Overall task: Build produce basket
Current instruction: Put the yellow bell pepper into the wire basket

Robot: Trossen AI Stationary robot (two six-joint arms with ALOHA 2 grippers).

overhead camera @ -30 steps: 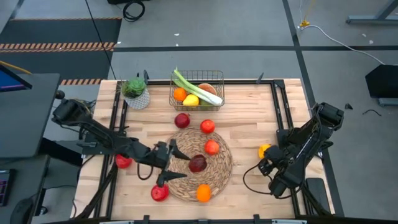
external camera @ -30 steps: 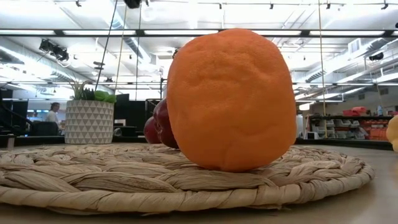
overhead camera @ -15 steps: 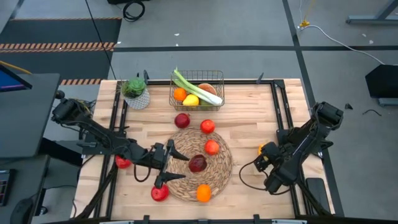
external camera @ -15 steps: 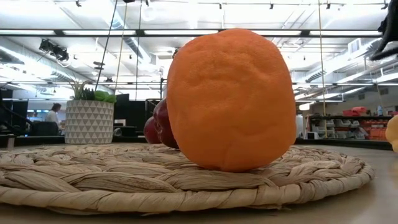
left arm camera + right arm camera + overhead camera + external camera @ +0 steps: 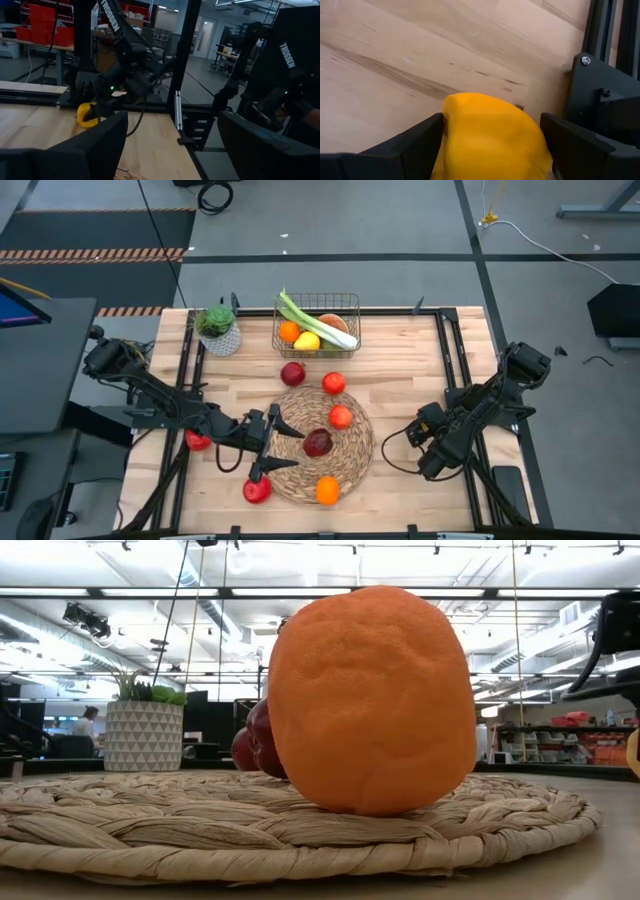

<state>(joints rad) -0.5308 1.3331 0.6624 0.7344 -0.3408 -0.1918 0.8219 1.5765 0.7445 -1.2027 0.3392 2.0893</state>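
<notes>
The basket (image 5: 317,325), a small box of thin dark wire, sits at the table's 12 o'clock edge and is partly filled: a leek (image 5: 315,319) lies slanted across it over an orange (image 5: 289,331) and a lemon (image 5: 307,341). Most of the produce is not in yet. At 6 o'clock from the basket, a straw mat (image 5: 355,450) carries three apples and an orange (image 5: 327,491), with another apple (image 5: 293,373) just off its rim and two more at the mat's 8 o'clock. The left gripper (image 5: 277,442) hangs released at the mat's 9 o'clock edge, holding nothing. Over at 3 o'clock the right gripper (image 5: 490,140) straddles a yellow fruit (image 5: 492,135) on the bare wood, fingers spread either side and not clenched; that fruit looks like the next one due for the basket
</notes>
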